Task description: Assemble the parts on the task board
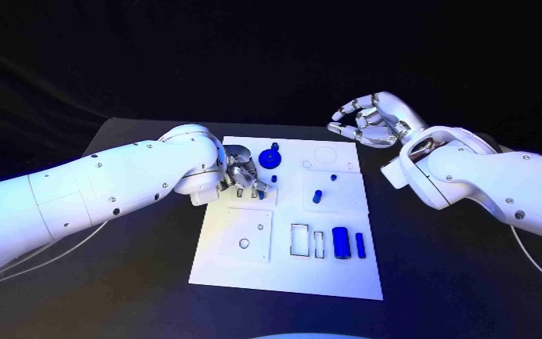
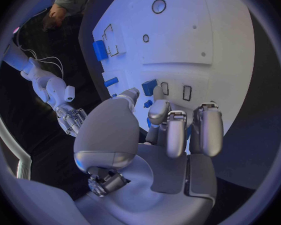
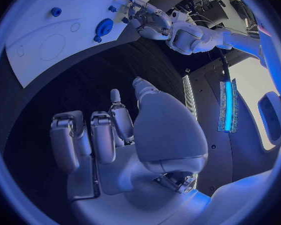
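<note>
The white task board (image 1: 254, 265) lies in the middle of the table. My left hand (image 1: 240, 176) is low over its left side, fingers bent down toward the board. In the left wrist view the thumb tip (image 2: 131, 92) lies beside a small blue block (image 2: 149, 86) next to two narrow slots. Blue glints between the bent fingers (image 2: 178, 130), and I cannot tell whether they hold a part. My right hand (image 1: 370, 122) hovers off the board's far right corner, fingers loosely curled, holding nothing. A round blue part (image 1: 270, 156) stands just past the left hand.
Two blue cylinders (image 1: 340, 243) lie by rectangular recesses at the board's near right. Small blue pieces (image 1: 317, 196) sit mid-board. A round recess (image 1: 325, 155) marks the far right part. Black table surrounds the board.
</note>
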### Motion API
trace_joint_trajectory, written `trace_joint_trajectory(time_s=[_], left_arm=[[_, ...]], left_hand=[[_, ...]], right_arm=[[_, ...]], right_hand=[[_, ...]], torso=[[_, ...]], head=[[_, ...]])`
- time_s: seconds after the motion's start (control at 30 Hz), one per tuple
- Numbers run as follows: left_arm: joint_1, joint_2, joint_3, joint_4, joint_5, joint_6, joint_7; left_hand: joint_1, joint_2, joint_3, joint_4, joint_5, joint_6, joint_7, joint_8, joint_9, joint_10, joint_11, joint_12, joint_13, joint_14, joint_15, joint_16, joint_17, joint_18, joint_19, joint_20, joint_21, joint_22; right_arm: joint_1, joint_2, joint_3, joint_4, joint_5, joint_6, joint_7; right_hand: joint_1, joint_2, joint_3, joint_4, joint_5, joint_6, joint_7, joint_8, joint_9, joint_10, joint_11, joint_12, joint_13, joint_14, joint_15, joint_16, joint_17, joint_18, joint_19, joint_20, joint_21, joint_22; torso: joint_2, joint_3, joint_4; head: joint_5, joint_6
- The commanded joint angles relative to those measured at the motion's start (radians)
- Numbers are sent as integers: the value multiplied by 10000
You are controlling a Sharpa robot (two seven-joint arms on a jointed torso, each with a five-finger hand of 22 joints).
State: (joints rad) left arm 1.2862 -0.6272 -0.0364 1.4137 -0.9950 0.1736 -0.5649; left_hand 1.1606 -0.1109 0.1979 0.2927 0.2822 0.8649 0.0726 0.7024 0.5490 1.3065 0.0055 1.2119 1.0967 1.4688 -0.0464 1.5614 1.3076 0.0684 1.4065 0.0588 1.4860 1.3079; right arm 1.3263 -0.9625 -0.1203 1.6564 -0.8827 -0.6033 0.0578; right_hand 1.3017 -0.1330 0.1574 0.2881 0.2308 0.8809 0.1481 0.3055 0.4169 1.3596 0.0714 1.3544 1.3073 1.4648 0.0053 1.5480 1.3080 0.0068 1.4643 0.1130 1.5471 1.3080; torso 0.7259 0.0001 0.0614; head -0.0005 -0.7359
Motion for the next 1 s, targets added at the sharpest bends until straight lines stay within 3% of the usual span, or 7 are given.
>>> trace_joint_trajectory(time_s=[0.03, 0.37, 0.67, 0.83, 0.93, 0.97, 1.0], left_arm=[[46, 62, -14, -32, -27, 263, -18], [45, 118, -54, -134, -27, 290, -27], [44, 116, -59, -113, 99, 143, 2], [43, 96, -57, -94, 274, 44, 23], [40, 66, -54, -62, 399, -35, 39], [39, 44, -52, -37, 461, -77, 49], [38, 5, -47, 6, 534, -149, 65]], left_hand=[[108, 1, 73, 0, 28, -58, 3, 35, 27, 6, -34, 70, 18, 1002, -73, 63, 2579, -188, 78, -23, 36, 408], [449, 184, 347, -5, 68, -87, -28, 62, 152, 17, -64, 88, 41, 1017, -98, 89, 2624, -189, 71, -32, 43, 423], [1396, 297, 1524, -13, 59, -156, -75, 93, 429, 3, -119, 68, 59, 1018, -158, 91, 2627, -192, 66, -57, 58, 463], [1886, 128, 2619, -125, 66, -276, -84, 150, 644, -7, -128, 35, 53, 1017, -165, 89, 2624, -192, 60, -70, 60, 477], [2140, -156, 3630, -340, 75, -383, -45, 226, 829, -6, -103, 2, 44, 1020, -152, 94, 2632, -193, 59, -75, 63, 490], [1917, -474, 4576, -463, 44, -418, -9, 357, 1060, 26, -82, -18, 29, 1018, -98, 91, 2627, -194, 63, -65, 70, 510], [1893, -533, 4650, -506, 37, -434, -9, 366, 1086, 29, -78, -17, 31, 1018, -108, 91, 2627, -194, 58, -62, 68, 506]], right_arm=[[-3, 11, -2, 3, -107, 135, -8], [-3, 3, -3, 9, -107, 135, -7], [-3, -10, -4, 19, -107, 136, -4], [-3, -22, -5, 21, -107, 137, -3], [-3, -29, -6, 22, -107, 138, -3], [-3, -33, -7, 23, -107, 139, -3], [-3, -39, -7, 25, -107, 139, -2]], right_hand=[[-35, 34, -3, 17, 55, 14, -1, 67, 11, -5, -33, -50, 342, 867, -69, -68, 1815, 21, 848, -60, -52, 2408], [-28, 42, 2, 13, 73, 12, -3, 71, 14, 1, -35, -45, 348, 865, -70, -70, 1808, 23, 844, -61, -57, 2404], [-4, 54, 16, 1, 110, 8, -6, 78, 19, 0, -39, -48, 344, 859, -74, -80, 1784, 29, 829, -65, -77, 2389], [23, 53, 26, -8, 147, 3, -8, 84, 23, 7, -41, -43, 349, 861, -77, -79, 1791, 27, 834, -68, -72, 2394], [33, 52, 30, -10, 165, 1, -9, 87, 25, 3, -42, -48, 344, 860, -79, -81, 1787, 27, 835, -69, -71, 2394], [33, 52, 30, -10, 165, 1, -9, 87, 25, 3, -42, -48, 344, 860, -79, -81, 1787, 27, 835, -69, -71, 2394], [33, 52, 30, -10, 165, 1, -9, 87, 25, 3, -42, -48, 344, 860, -79, -81, 1787, 27, 835, -69, -71, 2394]], torso=[[16, -3, -9], [7, 3, 2], [5, -1, 0], [6, -4, -4], [7, -3, -3], [10, -2, -3], [13, -3, -6]], head=[[-18, 6], [-30, -31], [-32, -39], [-38, -18], [-46, -18], [-51, -14], [-48, -10]])
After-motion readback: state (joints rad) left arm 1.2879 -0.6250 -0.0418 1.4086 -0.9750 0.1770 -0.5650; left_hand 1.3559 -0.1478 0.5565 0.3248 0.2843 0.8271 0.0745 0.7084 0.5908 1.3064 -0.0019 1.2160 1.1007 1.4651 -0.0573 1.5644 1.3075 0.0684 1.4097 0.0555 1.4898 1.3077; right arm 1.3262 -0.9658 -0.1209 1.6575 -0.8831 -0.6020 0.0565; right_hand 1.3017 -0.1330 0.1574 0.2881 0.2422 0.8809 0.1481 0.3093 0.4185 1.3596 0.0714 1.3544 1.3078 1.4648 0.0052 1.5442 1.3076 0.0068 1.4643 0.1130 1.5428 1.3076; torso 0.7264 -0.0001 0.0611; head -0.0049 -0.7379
